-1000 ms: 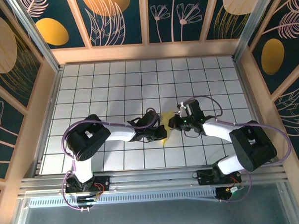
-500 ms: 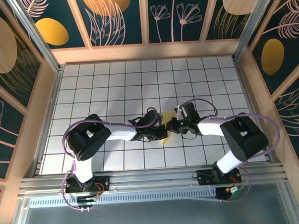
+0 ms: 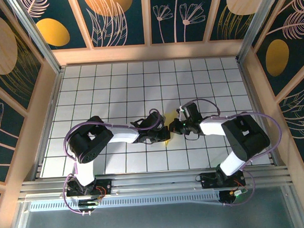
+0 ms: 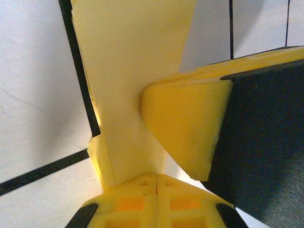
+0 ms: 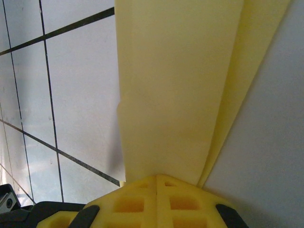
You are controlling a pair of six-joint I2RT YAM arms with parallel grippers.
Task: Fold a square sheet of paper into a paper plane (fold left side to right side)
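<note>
While the left gripper (image 4: 156, 178) and right gripper (image 5: 156, 176), both pinched closed, bear down on the folded yellow paper (image 5: 175, 85) mid-table (image 3: 115, 85), I'd press evenly along the fold, keeping layers aligned.

No text, label, brand, number or sign can be read in any view. The wall panels (image 3: 120, 32) bear drawn plants and ovals without lettering. The table (image 3: 90, 86) bears an unnumbered black grid.
</note>
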